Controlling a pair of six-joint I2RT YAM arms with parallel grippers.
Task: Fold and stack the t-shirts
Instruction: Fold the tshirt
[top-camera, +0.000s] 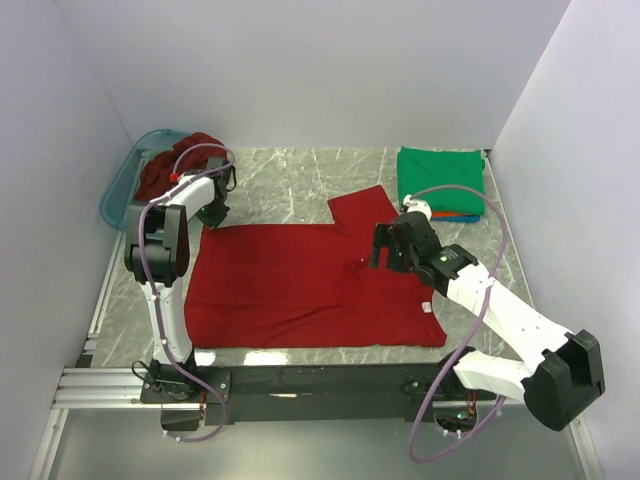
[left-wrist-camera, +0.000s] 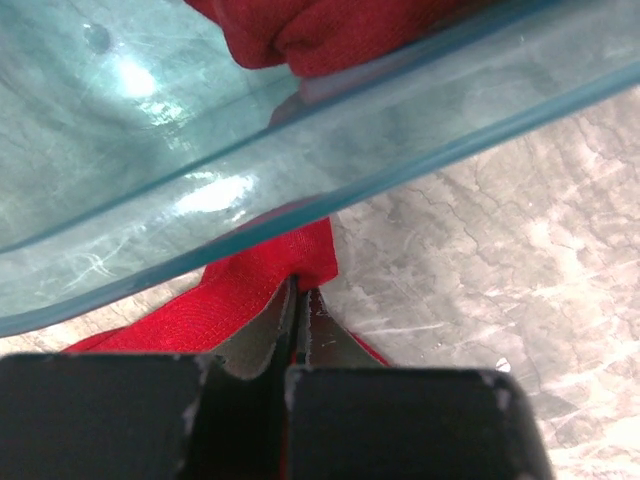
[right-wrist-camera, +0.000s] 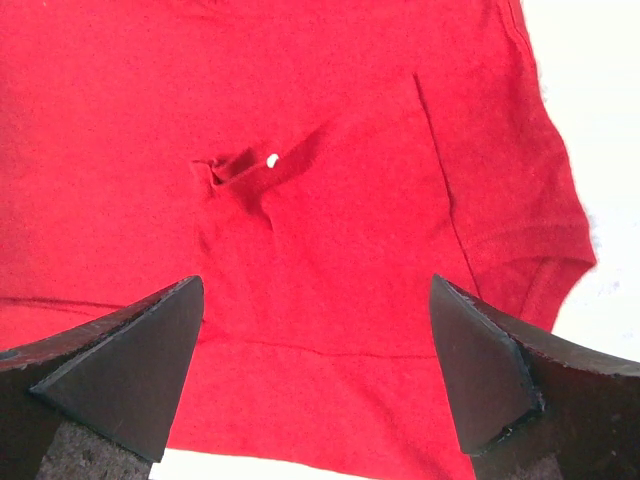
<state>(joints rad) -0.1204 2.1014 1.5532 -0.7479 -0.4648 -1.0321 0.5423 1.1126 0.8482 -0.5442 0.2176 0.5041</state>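
Folding partly done: green t-shirt (top-camera: 440, 175) stacked upper right; red t-shirt (top-camera: 300, 285) flat mid-frame, left jaws pinching its corner, right jaws spread above; maroon t-shirt (top-camera: 172, 168) waits in basket (top-camera: 113, 200).

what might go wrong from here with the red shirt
1. The left jaws are shut on a corner of the red shirt, right against the basket wall. Lifting that corner could bump or drag the basket.
2. The right jaws hang open over a small pucker in the cloth. Closing there may bunch it instead of folding it flat.
3. Only one corner is held, so the fold may come out crooked.
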